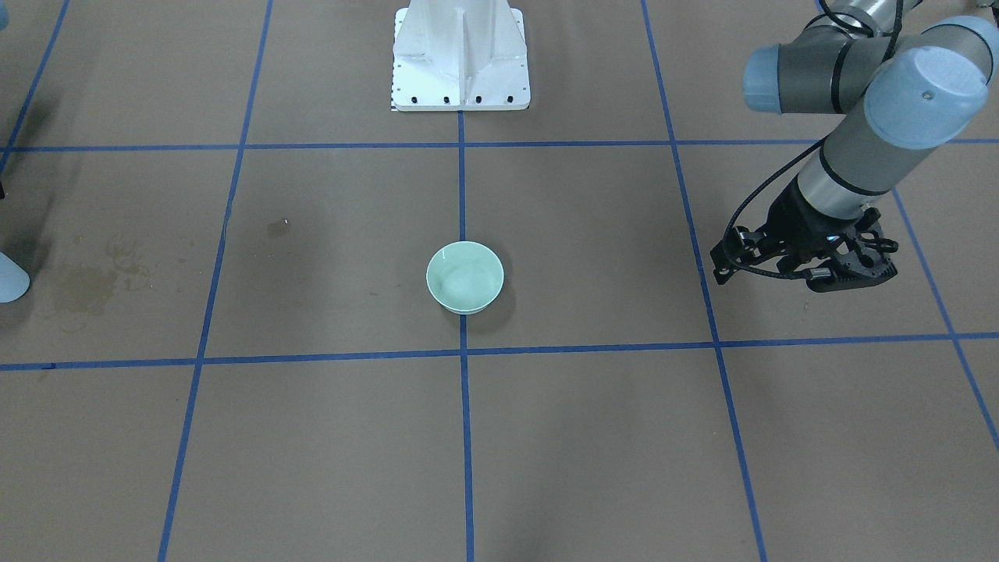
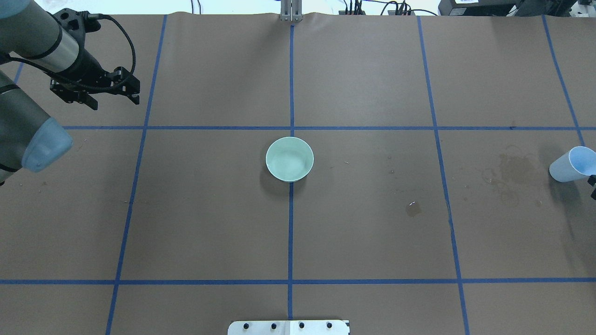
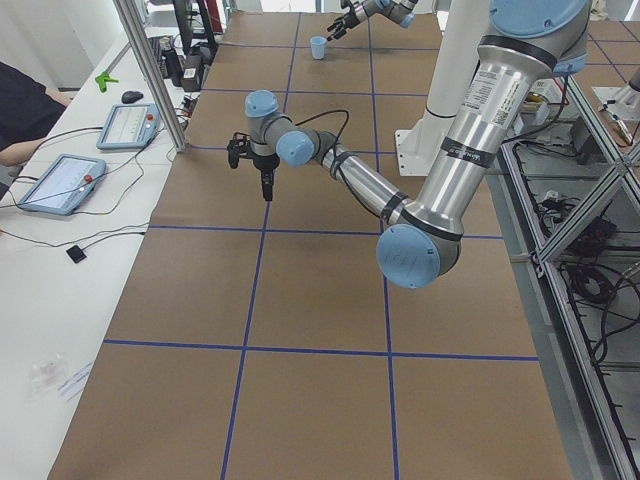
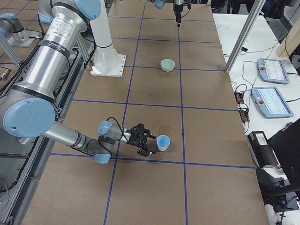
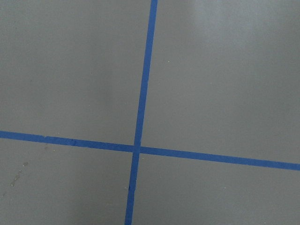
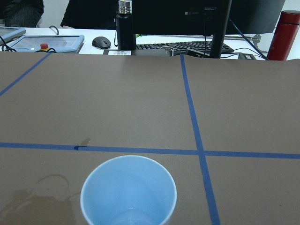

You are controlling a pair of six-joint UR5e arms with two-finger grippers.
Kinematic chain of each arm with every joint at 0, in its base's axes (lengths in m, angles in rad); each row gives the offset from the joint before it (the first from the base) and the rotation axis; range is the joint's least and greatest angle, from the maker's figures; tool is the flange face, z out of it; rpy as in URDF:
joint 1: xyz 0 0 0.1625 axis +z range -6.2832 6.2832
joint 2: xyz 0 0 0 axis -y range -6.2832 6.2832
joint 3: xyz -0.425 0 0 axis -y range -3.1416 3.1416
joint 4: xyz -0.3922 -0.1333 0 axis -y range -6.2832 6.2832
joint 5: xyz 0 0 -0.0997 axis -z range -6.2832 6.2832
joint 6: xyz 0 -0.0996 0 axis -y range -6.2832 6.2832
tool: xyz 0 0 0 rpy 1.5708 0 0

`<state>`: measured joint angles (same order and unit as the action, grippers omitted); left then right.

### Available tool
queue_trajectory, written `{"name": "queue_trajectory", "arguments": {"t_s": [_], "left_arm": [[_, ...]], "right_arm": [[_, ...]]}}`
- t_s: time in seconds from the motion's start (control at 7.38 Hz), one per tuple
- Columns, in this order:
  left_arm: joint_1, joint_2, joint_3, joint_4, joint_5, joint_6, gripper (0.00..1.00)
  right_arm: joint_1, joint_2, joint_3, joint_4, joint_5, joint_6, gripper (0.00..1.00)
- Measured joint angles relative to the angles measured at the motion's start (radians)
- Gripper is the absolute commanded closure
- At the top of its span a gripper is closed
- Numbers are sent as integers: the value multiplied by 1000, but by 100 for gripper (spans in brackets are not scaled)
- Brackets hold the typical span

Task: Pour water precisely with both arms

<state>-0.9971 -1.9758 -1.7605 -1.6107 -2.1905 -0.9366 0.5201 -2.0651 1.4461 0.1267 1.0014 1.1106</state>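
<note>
A pale blue plastic cup [image 4: 162,142] stands upright just beside the right claw [image 4: 148,146]; that claw is open and does not grip it. A small glinting patch of water [image 2: 412,205] lies between the cup and a pale green ceramic bowl [image 2: 289,158]. The left claw [image 3: 266,192] hangs pointing down with its fingers apart, empty, well apart from the bowl. The brown paper surface [image 2: 209,209] carries blue tape lines [image 2: 291,232].

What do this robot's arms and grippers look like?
Both arms, the left arm and the right arm, are grey metal tubes with light blue round joint caps and thin black bands. The left gripper and right gripper are black, skeletal linkage builds, each with a black cable looping from the wrist.
</note>
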Motion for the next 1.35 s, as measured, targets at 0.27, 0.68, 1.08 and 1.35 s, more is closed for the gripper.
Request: {"name": "queue_trajectory", "arguments": {"t_s": [0.27, 0.68, 1.08, 1.35], "left_arm": [[1, -2, 0, -1, 1, -1, 0], [19, -42, 0, -3, 8, -41, 0], [140, -113, 2, -32, 96, -221, 0], [211, -148, 8, -74, 118, -333, 0]], "right_arm": [[2, -22, 36, 5, 7, -5, 1], [39, -27, 89, 17, 88, -14, 1], [389, 42, 158, -109, 524, -24, 1], [659, 140, 214, -337, 849, -125, 1]]}}
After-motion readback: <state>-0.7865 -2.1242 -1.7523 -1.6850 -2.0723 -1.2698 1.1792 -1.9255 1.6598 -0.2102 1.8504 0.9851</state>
